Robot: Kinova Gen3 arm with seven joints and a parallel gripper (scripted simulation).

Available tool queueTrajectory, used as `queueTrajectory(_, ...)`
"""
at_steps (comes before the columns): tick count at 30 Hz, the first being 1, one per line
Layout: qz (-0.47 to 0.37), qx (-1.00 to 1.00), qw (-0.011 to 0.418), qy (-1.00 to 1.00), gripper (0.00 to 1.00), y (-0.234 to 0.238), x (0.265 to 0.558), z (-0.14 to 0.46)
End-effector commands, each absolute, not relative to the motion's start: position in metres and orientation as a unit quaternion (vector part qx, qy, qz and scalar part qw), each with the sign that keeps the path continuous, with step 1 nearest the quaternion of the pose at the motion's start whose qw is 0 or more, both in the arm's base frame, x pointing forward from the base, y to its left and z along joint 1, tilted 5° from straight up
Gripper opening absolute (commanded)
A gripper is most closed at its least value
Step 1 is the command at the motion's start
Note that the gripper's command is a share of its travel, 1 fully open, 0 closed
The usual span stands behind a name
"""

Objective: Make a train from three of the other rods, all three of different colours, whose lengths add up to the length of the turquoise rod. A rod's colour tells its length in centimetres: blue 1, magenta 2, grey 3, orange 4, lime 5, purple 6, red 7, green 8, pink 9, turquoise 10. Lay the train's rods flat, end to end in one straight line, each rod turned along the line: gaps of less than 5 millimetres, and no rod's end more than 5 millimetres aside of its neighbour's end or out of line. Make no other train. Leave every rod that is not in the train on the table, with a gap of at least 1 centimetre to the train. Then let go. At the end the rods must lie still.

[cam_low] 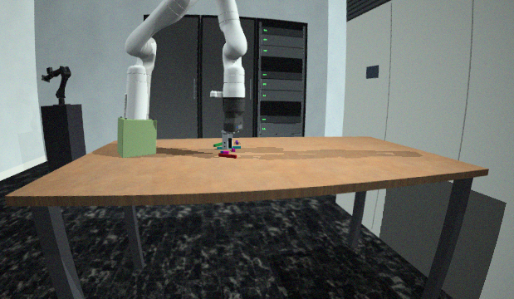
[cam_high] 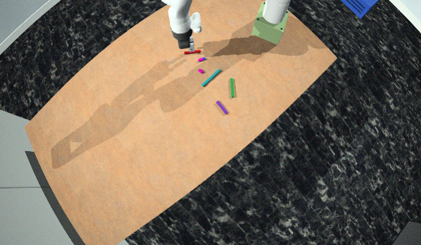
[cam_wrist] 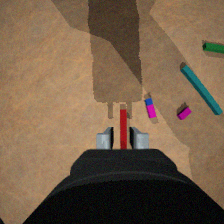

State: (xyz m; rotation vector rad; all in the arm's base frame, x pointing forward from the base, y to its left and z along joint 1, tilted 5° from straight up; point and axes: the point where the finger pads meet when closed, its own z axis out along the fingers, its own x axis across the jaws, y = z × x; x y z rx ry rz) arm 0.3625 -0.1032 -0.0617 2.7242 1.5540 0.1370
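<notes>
My gripper [cam_high: 192, 50] [cam_low: 227, 148] [cam_wrist: 121, 134] is partly open above the red rod [cam_high: 187, 52] [cam_low: 227, 155] [cam_wrist: 123, 122]. The rod runs lengthwise between the fingers in the wrist view, with space on both sides. A small blue rod [cam_high: 204, 58] [cam_wrist: 148, 101] and a magenta rod [cam_high: 200, 60] [cam_wrist: 151, 111] lie end to end, with no visible gap. Another magenta rod [cam_high: 200, 71] [cam_wrist: 184, 113] lies apart, turned aslant. The turquoise rod [cam_high: 211, 77] [cam_wrist: 201, 90] lies beyond it. A green rod [cam_high: 232, 88] [cam_wrist: 215, 48] and a purple rod [cam_high: 222, 107] lie farther off.
The rods lie on the wooden table [cam_high: 128, 170] [cam_low: 178, 178]. The green base block [cam_high: 269, 31] [cam_low: 136, 139] of the arm stands at one side of the table. The arm's shadow falls across several rods.
</notes>
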Motion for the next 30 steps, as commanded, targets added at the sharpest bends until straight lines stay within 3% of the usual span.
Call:
queueTrajectory(1,0.045,0.869,0.001,0.493,0.54,-0.1012,0.3647,-0.0679)
queueTrajectory(30,0.045,0.869,0.001,0.493,0.54,-0.1007,0.3655,-0.0770)
